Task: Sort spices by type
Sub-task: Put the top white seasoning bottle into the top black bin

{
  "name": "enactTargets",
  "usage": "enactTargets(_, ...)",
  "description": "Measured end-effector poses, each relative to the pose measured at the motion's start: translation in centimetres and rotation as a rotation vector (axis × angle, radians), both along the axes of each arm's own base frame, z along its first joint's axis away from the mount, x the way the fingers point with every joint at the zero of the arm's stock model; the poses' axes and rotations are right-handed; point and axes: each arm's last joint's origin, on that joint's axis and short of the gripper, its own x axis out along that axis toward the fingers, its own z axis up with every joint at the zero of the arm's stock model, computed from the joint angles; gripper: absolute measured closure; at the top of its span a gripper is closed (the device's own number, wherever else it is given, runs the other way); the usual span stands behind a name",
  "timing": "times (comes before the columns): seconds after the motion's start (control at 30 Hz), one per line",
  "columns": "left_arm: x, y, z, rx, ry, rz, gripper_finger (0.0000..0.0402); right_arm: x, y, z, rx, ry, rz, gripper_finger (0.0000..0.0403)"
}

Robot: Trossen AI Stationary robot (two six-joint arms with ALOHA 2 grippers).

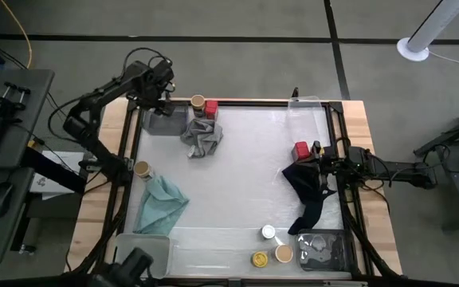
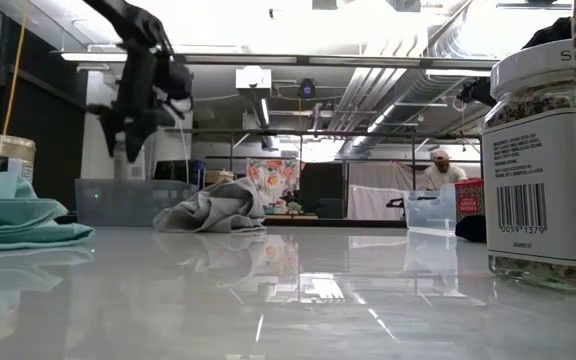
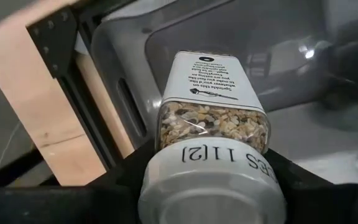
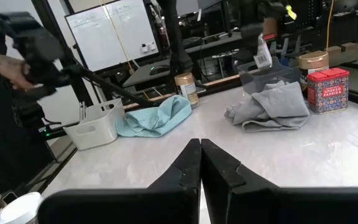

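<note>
**Over the far-left tray, a white-lidded jar in the left gripper**

Above the clear plastic tray (image 1: pixel 162 121) at the table's far-left corner, the left gripper (image 1: pixel 159 94) hangs with its dark fingers clamped on a spice jar (image 3: pixel 213 124). The left wrist view shows the jar close up: a squarish clear body packed with coarse tan and dark flakes, a white printed label, and a round, smooth white lid (image 3: pixel 213 190) wedged between the fingers. The tray's glossy grey wall lies right under it, beside a pale wooden table edge with a black metal bracket.

Across the table, the right gripper (image 1: pixel 319 165) hovers near the right edge, its two tapered black fingers pressed flat together with nothing between them. A crumpled navy cloth (image 1: pixel 305 191) lies beneath and beside it, and a red boxy tin (image 1: pixel 300 150) stands just next to it.

A rumpled grey cloth (image 1: pixel 202 137) sits near the far edge, just beside the tray; a second red tin (image 1: pixel 210 108) and a tan-lidded round jar (image 1: pixel 198 103) stand touching its far side. A softly folded teal cloth (image 1: pixel 162 203) lies on the left, with another tan-lidded jar (image 1: pixel 142 169) at its corner.

Near the front edge three small round jars cluster: one white-lidded (image 1: pixel 268 232), one yellow-lidded (image 1: pixel 260 259), one tan-lidded (image 1: pixel 284 253). Another clear tray (image 1: pixel 325 249) stands just right of them. The tabletop (image 1: pixel 245 175) is smooth, white and shiny.
</note>
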Motion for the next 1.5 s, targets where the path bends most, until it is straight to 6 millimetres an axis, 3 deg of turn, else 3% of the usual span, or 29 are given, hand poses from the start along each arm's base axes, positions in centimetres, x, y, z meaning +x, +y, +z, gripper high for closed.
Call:
enactTargets(0.37, -0.8, 3.0, -4.4, -0.133, 0.078, 0.056, 0.0234, 0.0, 0.0, 0.0, 0.000, 0.000, 0.000, 0.0402)
enactTargets(0.63, -1.2, 3.7, -4.5, -0.096, 0.052, 0.103, 0.0228, 0.0, 0.0, 0.0, 0.000, 0.000, 0.000, 0.0402)
enactTargets(1.17, -1.2, 3.8, -4.4, -0.097, 0.036, 0.104, 0.0163, 0.0, 0.0, 0.0, 0.000, 0.000, 0.000, 0.0402)
enactTargets(1.3, -1.1, 3.9, -3.3, -0.098, 0.022, 0.093, 0.0161, 0.0, 0.0, 0.0, 0.000, 0.000, 0.000, 0.0402)
enactTargets(1.5, -0.7, 5.2, 1.0, -0.007, -0.056, 0.090, 0.0161, 0.0, 0.0, 0.0, 0.000, 0.000, 0.000, 0.0402)
